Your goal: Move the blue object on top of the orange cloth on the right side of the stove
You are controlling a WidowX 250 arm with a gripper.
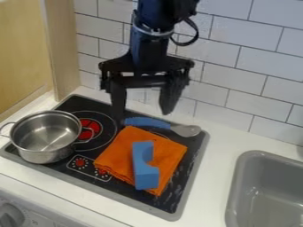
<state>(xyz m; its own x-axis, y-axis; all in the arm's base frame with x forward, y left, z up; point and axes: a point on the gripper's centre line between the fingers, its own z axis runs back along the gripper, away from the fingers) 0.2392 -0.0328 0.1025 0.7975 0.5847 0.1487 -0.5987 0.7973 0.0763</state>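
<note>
My gripper (142, 116) hangs open over the back of the stove (202, 153), its two fingers pointing down and well apart, with nothing held. Below and in front of it, a folded orange cloth (117, 155) lies on the right half of the stove. A blue arch-shaped block (146, 175) rests on top of the cloth, toward its front. The block is apart from the gripper.
A metal pot (42, 153) stands on the left of the stove. Behind the cloth lies a spoon with a blue handle (145, 122), its grey bowl to the right. A grey sink (237, 190) is at the right, and a tiled wall rises behind.
</note>
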